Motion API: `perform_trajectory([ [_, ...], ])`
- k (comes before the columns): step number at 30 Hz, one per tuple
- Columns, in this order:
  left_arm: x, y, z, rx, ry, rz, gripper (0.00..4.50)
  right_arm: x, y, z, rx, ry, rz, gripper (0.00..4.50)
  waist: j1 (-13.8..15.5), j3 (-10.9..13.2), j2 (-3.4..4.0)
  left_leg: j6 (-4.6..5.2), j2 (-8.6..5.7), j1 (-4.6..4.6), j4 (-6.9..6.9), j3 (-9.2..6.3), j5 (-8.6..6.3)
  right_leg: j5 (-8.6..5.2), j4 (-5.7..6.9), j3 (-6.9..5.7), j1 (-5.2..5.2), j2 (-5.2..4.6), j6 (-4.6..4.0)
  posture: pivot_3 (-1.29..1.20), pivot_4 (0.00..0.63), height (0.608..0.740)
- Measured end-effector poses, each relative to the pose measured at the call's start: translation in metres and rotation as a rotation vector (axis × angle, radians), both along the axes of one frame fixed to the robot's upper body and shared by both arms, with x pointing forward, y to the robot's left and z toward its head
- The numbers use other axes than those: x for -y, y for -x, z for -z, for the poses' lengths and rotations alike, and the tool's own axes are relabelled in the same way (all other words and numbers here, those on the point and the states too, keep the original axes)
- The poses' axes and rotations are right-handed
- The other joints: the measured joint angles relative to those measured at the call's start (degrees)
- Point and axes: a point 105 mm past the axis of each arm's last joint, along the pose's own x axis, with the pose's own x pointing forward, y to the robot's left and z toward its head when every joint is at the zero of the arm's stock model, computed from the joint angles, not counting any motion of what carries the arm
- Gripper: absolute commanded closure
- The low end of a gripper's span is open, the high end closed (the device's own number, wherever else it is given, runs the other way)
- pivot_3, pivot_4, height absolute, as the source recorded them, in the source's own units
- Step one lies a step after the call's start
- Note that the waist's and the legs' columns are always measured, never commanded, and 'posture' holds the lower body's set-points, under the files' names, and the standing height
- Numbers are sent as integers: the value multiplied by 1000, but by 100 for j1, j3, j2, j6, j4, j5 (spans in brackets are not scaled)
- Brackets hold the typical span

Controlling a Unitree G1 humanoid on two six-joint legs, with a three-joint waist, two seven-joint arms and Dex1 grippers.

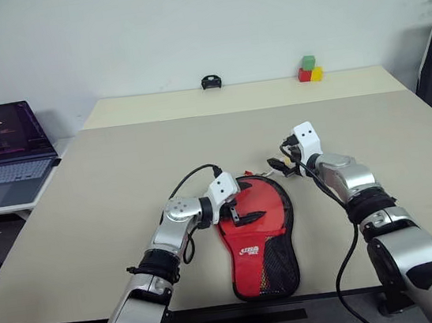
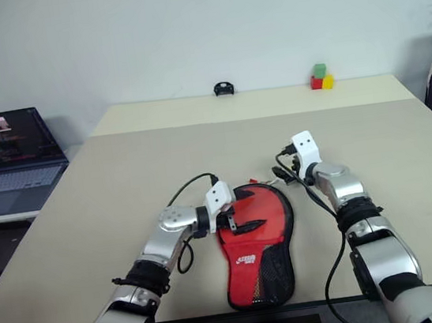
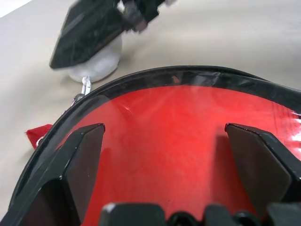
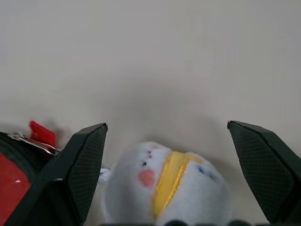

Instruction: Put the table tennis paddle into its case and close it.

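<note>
Red side of the case [image 1: 259, 235] flat at the worktop's [image 1: 110, 207] near edge, my left pincer [image 1: 237, 211] spread wide, empty, reaching sideways over its round end, my right pincer [image 4: 167, 160] wide open, empty, straddling a small white plush charm [image 4: 164, 188] just beyond.

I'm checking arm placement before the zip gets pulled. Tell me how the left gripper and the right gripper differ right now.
The left gripper sits over the red face of the case; the right gripper sits off the case's top edge, over the bare table. The left gripper's fingers frame red fabric; the right gripper's frame a small white plush charm by the zip pull. The left points toward the right arm, the right toward the left arm. Both are wide open and hold nothing.
</note>
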Motion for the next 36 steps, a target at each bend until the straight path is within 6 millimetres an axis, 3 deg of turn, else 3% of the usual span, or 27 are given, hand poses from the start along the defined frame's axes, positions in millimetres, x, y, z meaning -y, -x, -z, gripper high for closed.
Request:
perform_trajectory([
  [5, 0, 0, 0, 2, -4, -1, 39, 1, 1, 11, -25, 8, 3, 0, -2, 0, 1, 0, 0, 0, 0, 0, 0, 0, 1, 1, 0, 0, 0, 0, 150, 740],
  [6, 0, 0, 0, 2, -4, -1, 10, 1, 1, 11, -25, 8, 4, 185, -3, -1, 1, 0, 0, 0, 0, 0, 0, 0, 1, 1, 0, 0, 0, 0, 150, 740],
  [8, 0, 0, 0, 3, -5, -2, 0, 2, 1, 11, -25, 3, 7, 602, -3, -1, 2, 0, 0, 0, 0, 0, 0, 0, 2, 1, 0, 0, 0, 0, 150, 740],
  [15, 1, -1, 2, -1, -19, -1, 0, -1, 1, 8, -21, -30, 7, 2987, 9, -5, 7, 0, 0, 1, 2, 0, 0, 0, 3, -1, 4, -2, 0, 0, 150, 740],
  [18, 2, -3, 3, -2, -26, -5, 0, -2, 1, 7, -17, -40, 6, 3662, 16, -9, 8, 0, -1, 5, 2, -1, 0, 0, 3, -2, 8, -3, 0, 0, 150, 740],
  [21, 4, -5, 4, -8, -32, -7, 0, -1, 4, 10, -26, -46, 8, 3855, 24, -19, 11, 0, -2, 14, 3, -2, 0, 0, 4, -5, 19, -4, 0, 0, 150, 740],
  [30, 4, -9, 13, -37, -37, -36, 0, -3, 16, 14, -74, -82, 3, 3856, 17, -32, 20, 2, -2, 103, -5, -4, -1, 0, 0, -6, 107, -3, 2, 0, 150, 740],
  [36, 4, -10, 16, -34, -34, -35, 0, 6, 28, 15, -105, -94, 16, 3856, 26, -41, 20, 2, -3, 108, -3, -5, -1, 0, 2, -7, 113, -3, 3, 0, 150, 740],
])
